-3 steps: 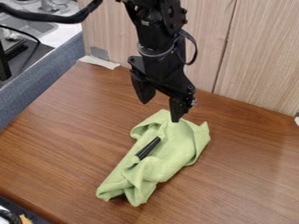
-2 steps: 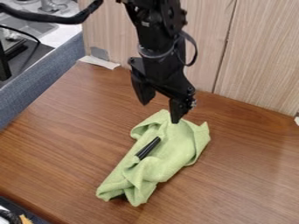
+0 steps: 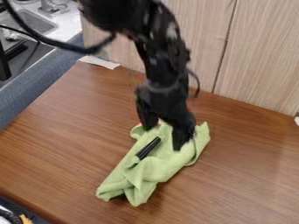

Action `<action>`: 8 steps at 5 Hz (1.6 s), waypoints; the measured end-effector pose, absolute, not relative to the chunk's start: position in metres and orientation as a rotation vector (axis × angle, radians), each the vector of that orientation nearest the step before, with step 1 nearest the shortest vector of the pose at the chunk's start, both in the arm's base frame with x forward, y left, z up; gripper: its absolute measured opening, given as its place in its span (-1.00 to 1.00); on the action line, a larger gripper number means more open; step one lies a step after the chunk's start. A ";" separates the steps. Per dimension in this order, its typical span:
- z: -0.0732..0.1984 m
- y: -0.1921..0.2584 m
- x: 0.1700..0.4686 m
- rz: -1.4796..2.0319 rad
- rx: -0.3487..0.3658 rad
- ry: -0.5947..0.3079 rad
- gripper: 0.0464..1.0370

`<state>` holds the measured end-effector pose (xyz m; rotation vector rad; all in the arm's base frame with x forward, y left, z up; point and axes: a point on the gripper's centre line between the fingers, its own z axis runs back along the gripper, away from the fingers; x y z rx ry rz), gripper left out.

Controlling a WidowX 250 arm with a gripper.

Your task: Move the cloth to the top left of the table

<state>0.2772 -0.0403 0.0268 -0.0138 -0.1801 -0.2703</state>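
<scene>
Brown wooden table [image 3: 70, 122] below gripper [image 3: 165, 138], spreading out on all sides. Pale wood panel [image 3: 262, 52] behind gripper. Green cloth [image 3: 169, 166], crumpled, directly under gripper, most of it toward viewer from fingertips. Gripper pointing down, fingers spread well apart, nothing visibly gripped; contact with cloth: cannot tell. Slim black object [image 3: 148, 148] on cloth, just viewer's side of gripper, lying at slant.
</scene>
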 end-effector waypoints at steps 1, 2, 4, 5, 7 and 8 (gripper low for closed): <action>0.005 -0.047 0.275 -0.317 0.053 -0.150 0.93; -0.012 -0.044 0.270 -0.288 0.040 -0.131 0.93; -0.025 -0.027 0.279 -0.232 0.010 -0.112 0.93; -0.026 -0.015 0.287 -0.207 -0.008 -0.104 0.93; -0.026 0.020 0.311 -0.106 -0.007 -0.094 0.93; -0.024 0.065 0.327 -0.006 -0.004 -0.113 0.93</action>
